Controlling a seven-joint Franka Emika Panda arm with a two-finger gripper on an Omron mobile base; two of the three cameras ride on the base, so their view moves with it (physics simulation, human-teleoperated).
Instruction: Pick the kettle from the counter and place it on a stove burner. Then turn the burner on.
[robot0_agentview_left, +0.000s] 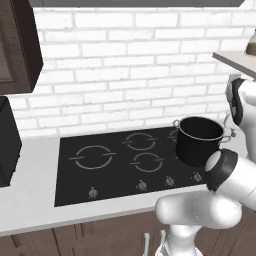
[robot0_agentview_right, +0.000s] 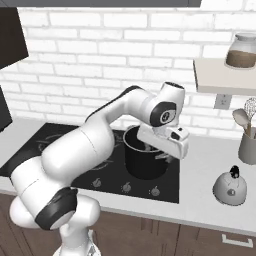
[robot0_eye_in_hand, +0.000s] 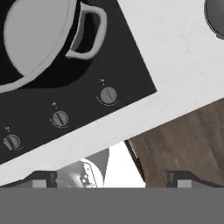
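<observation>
While the hand (robot0_agentview_right: 172, 145) hangs above the front right corner of the black cooktop (robot0_agentview_left: 115, 165), beside the black pot (robot0_agentview_right: 145, 157), its 2 fingertips (robot0_eye_in_hand: 43, 178) sit far apart at the bottom of the hand view, spread and holding nothing. Below it the hand view looks down on 3 knobs (robot0_eye_in_hand: 108, 95) along the cooktop's front edge and on the pot's pale side handle (robot0_eye_in_hand: 89, 33). The kettle (robot0_agentview_right: 230, 187) stands upright on the pale surface (robot0_agentview_right: 200, 175) to the right of the cooktop, well apart from the hand. The stove burner (robot0_agentview_left: 93, 157), the largest ring, lies bare at the cooktop's left end. A utensil holder (robot0_agentview_right: 247, 145) stands behind the kettle, under a shelf (robot0_agentview_right: 222, 75) carrying a jar (robot0_agentview_right: 242, 50).
</observation>
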